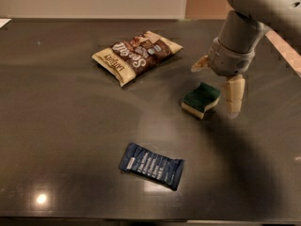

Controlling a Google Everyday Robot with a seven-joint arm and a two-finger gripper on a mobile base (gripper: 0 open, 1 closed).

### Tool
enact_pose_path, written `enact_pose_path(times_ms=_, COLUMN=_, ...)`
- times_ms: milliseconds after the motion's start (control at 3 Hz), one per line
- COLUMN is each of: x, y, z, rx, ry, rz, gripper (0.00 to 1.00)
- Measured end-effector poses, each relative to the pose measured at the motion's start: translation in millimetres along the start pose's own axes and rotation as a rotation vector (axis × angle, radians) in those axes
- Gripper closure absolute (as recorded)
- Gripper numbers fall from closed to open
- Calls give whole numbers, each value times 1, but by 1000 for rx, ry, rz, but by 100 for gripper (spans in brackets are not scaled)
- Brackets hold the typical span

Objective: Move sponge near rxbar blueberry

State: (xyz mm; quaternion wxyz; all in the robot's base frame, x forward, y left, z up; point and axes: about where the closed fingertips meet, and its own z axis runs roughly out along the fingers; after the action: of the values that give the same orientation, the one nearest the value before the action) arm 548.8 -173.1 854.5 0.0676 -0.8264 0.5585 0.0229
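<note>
I have the gripper (215,89) spread wide astride the sponge (200,100), ready to clamp; the rxbar blueberry (151,165) lies at seven o'clock from it.

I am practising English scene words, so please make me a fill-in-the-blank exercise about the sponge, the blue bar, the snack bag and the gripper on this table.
1. The sponge has a dark ____ top over a pale yellow layer.
2. The gripper is ____, with its fingers spread apart around the sponge.
3. The rxbar blueberry has a dark ____ wrapper.
4. The snack bag lies toward the picture's ____ side from the sponge.

Missing words: green; open; blue; left.
</note>
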Motion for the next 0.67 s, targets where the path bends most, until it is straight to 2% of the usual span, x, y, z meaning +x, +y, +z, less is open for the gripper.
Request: enact_pose_path(times_ms=667, x=-2, y=-5, z=14, rx=-28, ry=6, rz=-25, gripper=0)
